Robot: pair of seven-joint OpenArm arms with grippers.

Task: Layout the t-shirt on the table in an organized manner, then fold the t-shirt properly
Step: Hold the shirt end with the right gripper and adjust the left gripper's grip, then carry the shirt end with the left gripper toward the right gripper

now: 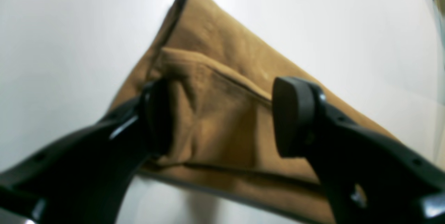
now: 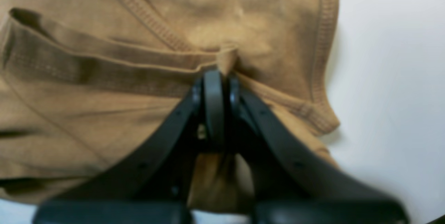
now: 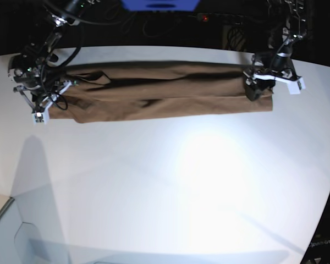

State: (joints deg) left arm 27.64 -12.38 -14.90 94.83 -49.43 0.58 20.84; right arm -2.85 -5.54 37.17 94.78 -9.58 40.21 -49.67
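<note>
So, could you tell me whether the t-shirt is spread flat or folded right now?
Folded: the t-shirt lies on the table as a long narrow band, with layers doubled over and a sleeve hem showing at one end.

The t-shirt (image 3: 159, 91) is plain brown cloth, folded lengthwise into a long narrow band that lies flat across the far part of the table (image 3: 170, 181), running left to right. Its layers overlap, with soft wrinkles and a stitched sleeve hem visible at one end. The table is a glossy white surface with a curved edge.
</note>
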